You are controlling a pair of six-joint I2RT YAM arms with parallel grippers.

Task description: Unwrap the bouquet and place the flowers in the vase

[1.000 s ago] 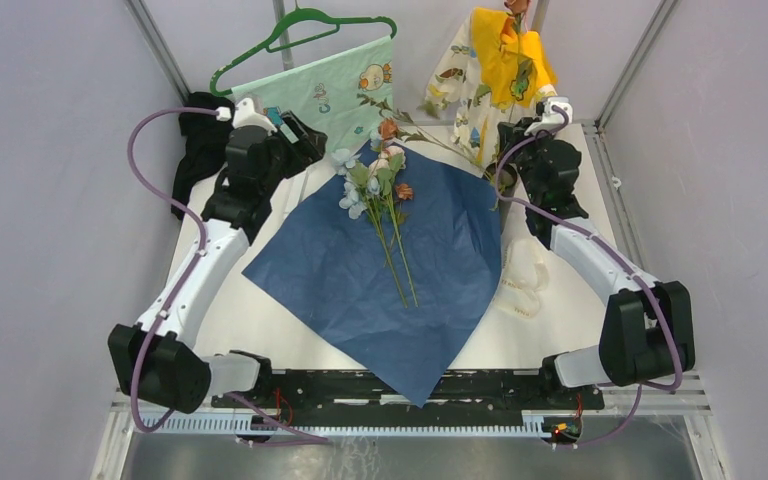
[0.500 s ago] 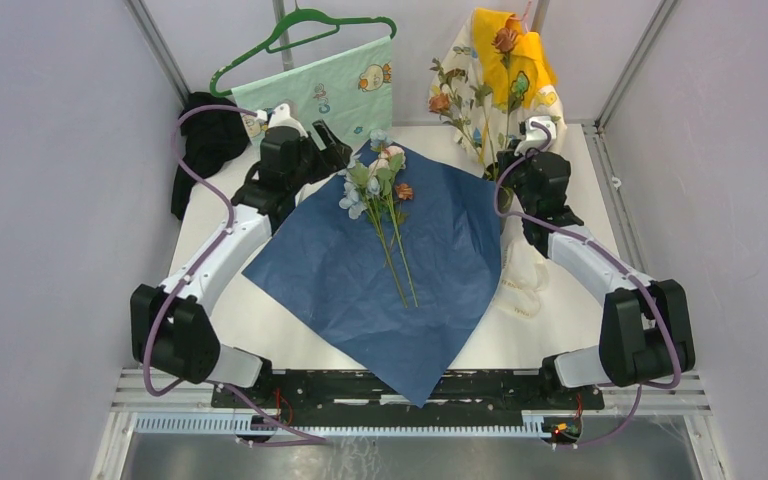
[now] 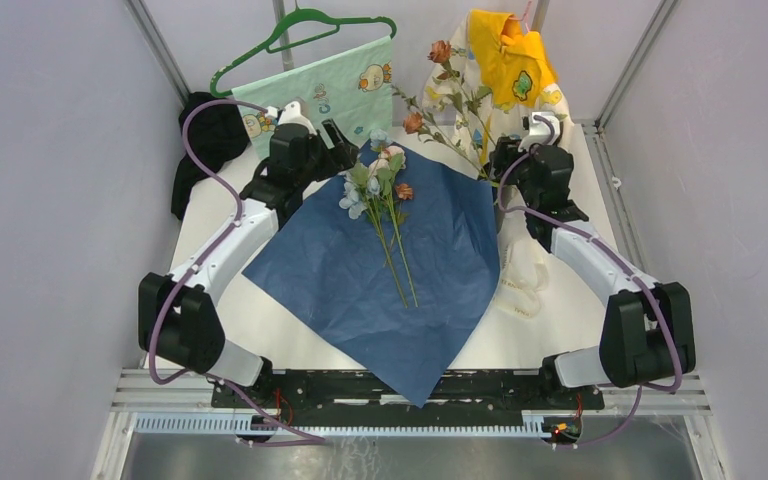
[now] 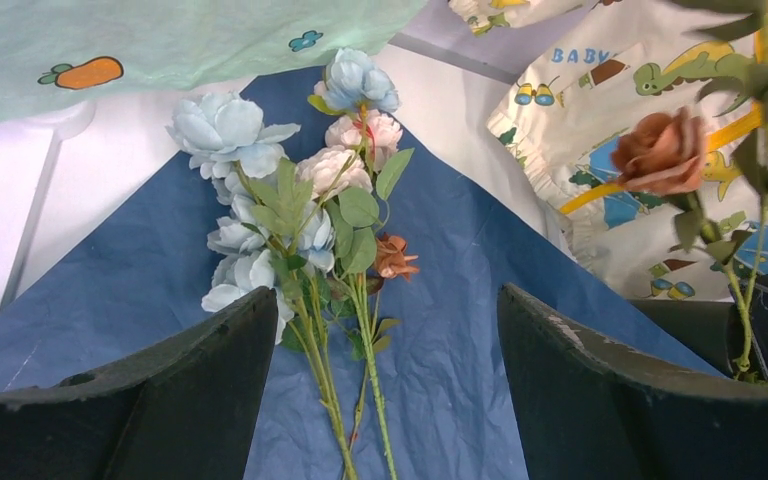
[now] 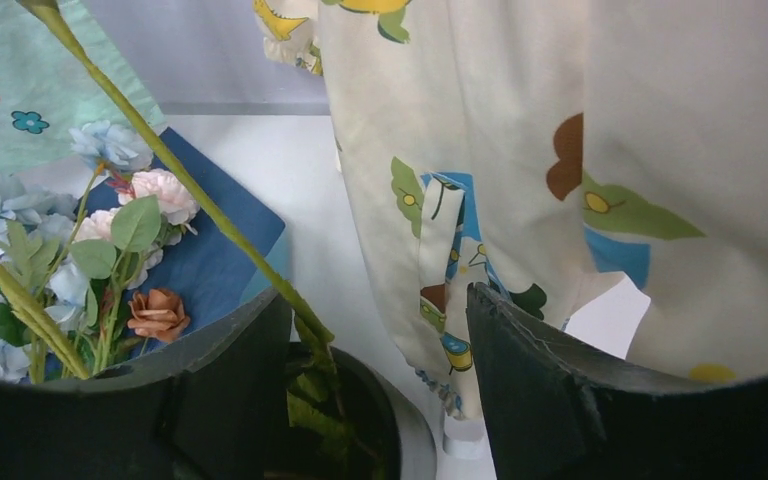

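The right claw (image 5: 375,305) stands wide above the vase (image 5: 400,415) and grips nothing. A green-stemmed sprig (image 5: 210,215) with rust-orange blooms leans out of the cup, in front of the hanging patterned garment (image 5: 560,150). The left claw (image 4: 385,295) is also wide and empty, poised well above the spread blue wrapping paper (image 4: 480,250). It faces the other flowers (image 4: 300,230), pale blue, pink and one small rust bloom, lying on the paper on the tabletop (image 3: 260,325). The bouquet looks unwrapped and the transfer partly done. Next, I judge, a claw must pinch those thin stems below the heads and carry them to the vase.
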